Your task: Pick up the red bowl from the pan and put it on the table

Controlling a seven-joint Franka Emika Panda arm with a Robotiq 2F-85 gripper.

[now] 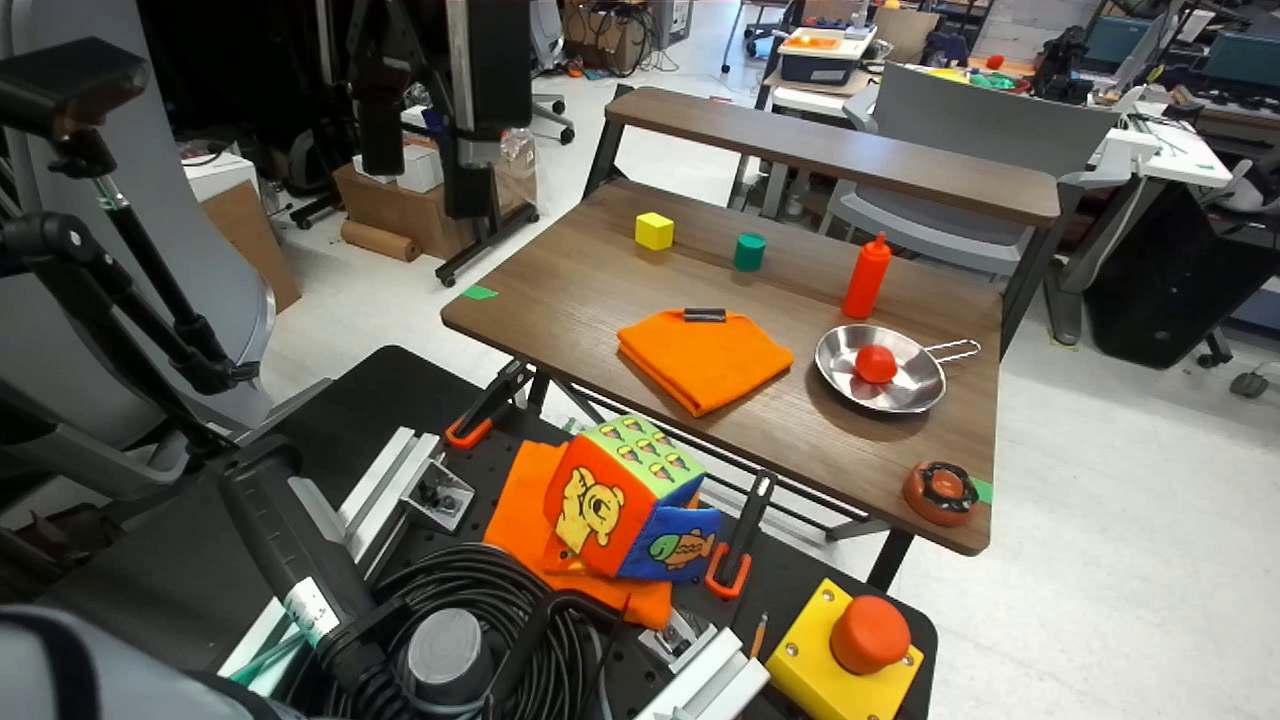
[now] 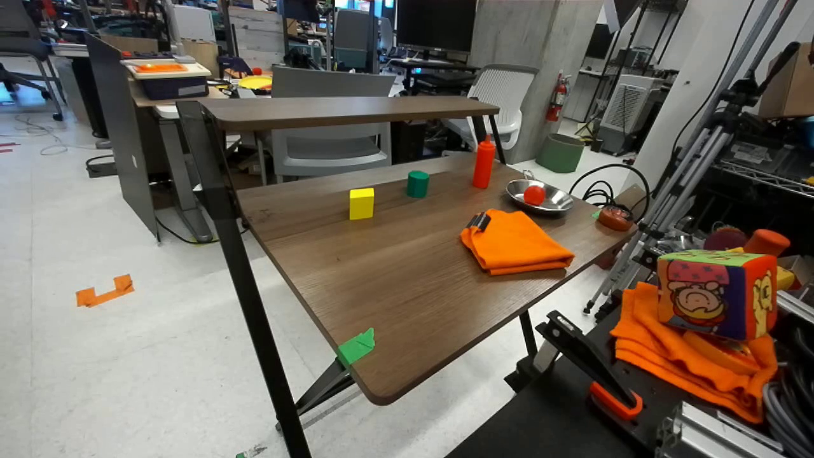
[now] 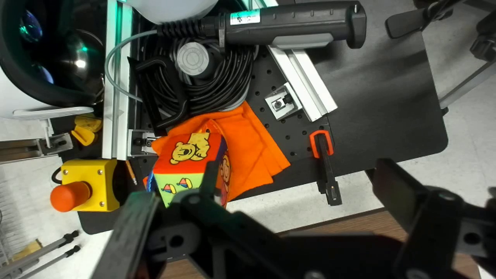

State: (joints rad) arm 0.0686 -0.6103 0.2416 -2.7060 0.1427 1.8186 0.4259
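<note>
A silver pan [image 1: 915, 392] stands on the brown table [image 1: 570, 285], its wire handle pointing away; the pan [image 2: 559, 201] and table [image 2: 381, 299] show in both exterior views. A small red round thing [image 1: 876, 364] lies inside the pan; it looks more like a ball than a bowl and also shows in an exterior view [image 2: 534, 195]. My gripper [image 1: 422, 165] hangs high above the robot's stand, far from the pan. In the wrist view the gripper [image 3: 300, 182] has its fingers wide apart with nothing between them. The pan and red thing are out of the wrist view.
An orange cloth [image 1: 705, 360] lies left of the pan. A red bottle [image 1: 867, 278], green cylinder [image 1: 749, 252] and yellow cube [image 1: 654, 231] stand farther back, before a raised shelf [image 1: 830, 150]. A picture cube [image 1: 625, 510] and clamps [image 1: 740, 540] sit on the black stand.
</note>
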